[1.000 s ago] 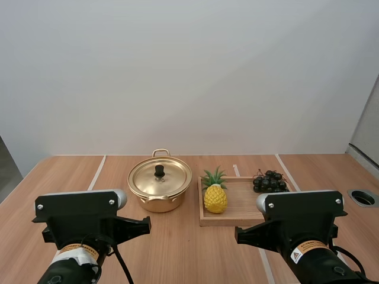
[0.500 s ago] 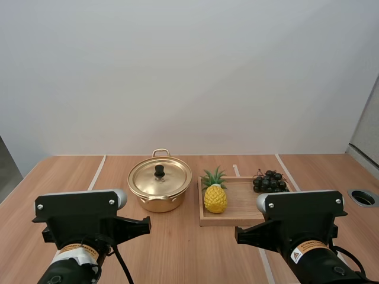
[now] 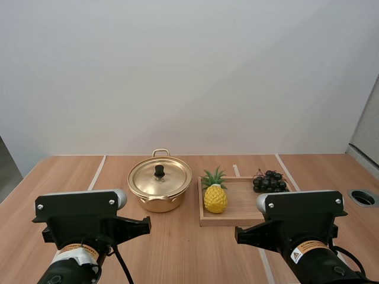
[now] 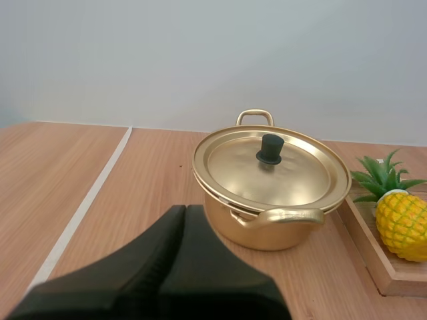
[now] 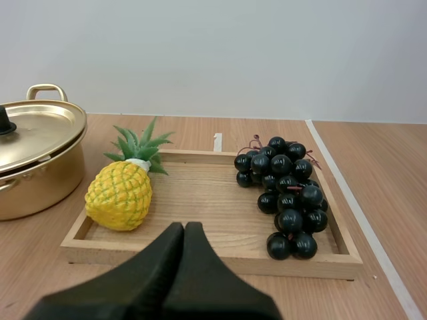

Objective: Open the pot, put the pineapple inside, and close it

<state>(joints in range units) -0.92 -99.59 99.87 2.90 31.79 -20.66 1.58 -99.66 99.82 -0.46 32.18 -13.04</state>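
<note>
Knob (image 4: 270, 148) of the lid (image 4: 300, 175) lies ahead and right of the left gripper (image 4: 185, 212), the nearer tool; left and right gripper (image 5: 183, 228) both pressed together, empty.

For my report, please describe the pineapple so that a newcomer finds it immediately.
Find the wooden tray on the table, right of the golden pot. The pineapple sits at the tray's left end, nearest the pot. It is yellow with a green leafy crown, unlike the dark grapes at the other end.
</note>
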